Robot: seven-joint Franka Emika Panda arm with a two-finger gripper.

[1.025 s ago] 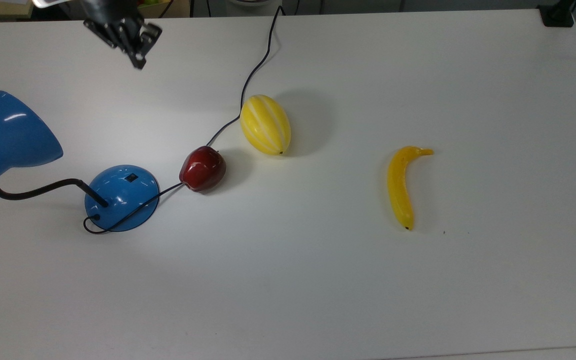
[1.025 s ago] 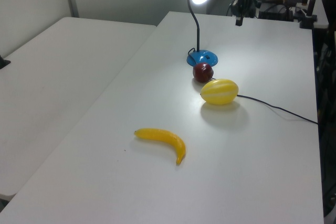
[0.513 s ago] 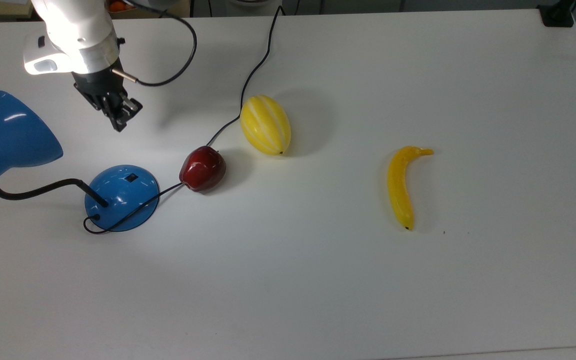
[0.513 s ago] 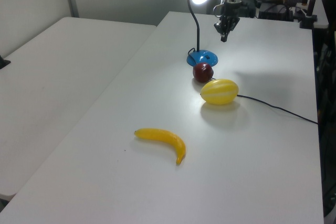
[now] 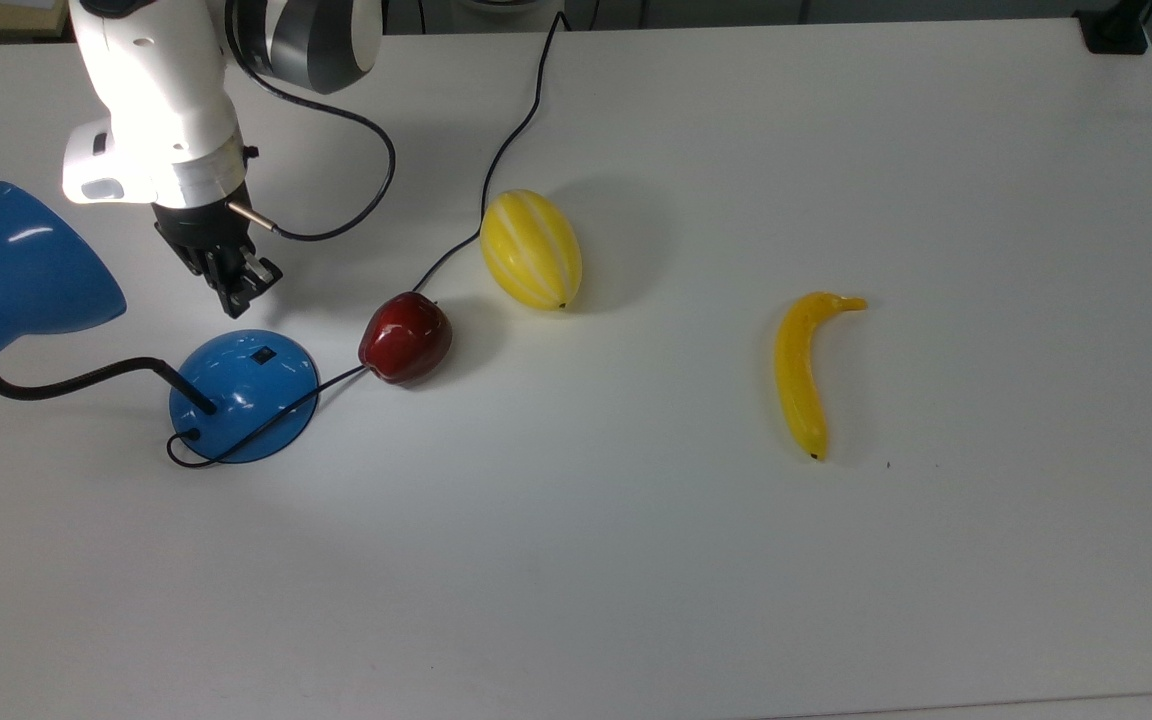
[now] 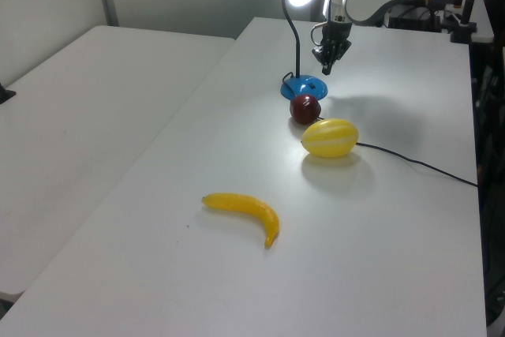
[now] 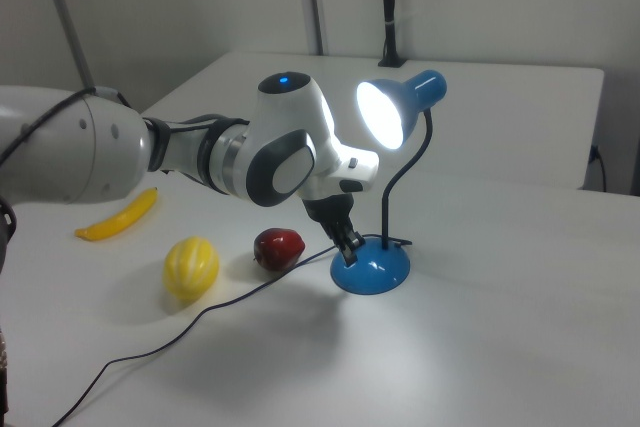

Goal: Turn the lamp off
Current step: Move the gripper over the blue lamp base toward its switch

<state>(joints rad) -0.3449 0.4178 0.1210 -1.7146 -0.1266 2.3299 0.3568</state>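
The lamp [image 5: 236, 395] sits lit at the top view's left end of the table [image 5: 636, 560], its switch [image 5: 261, 354] on the dome facing my gripper [image 5: 241, 287], which hangs just above and beside it. The fingers look pinched nearly together, holding nothing. The apple [image 5: 405, 338] lies beside the base.

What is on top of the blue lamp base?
On the lamp base sit a small black switch and the black neck's foot. The gripper hovers nearby. Its underside is hidden.
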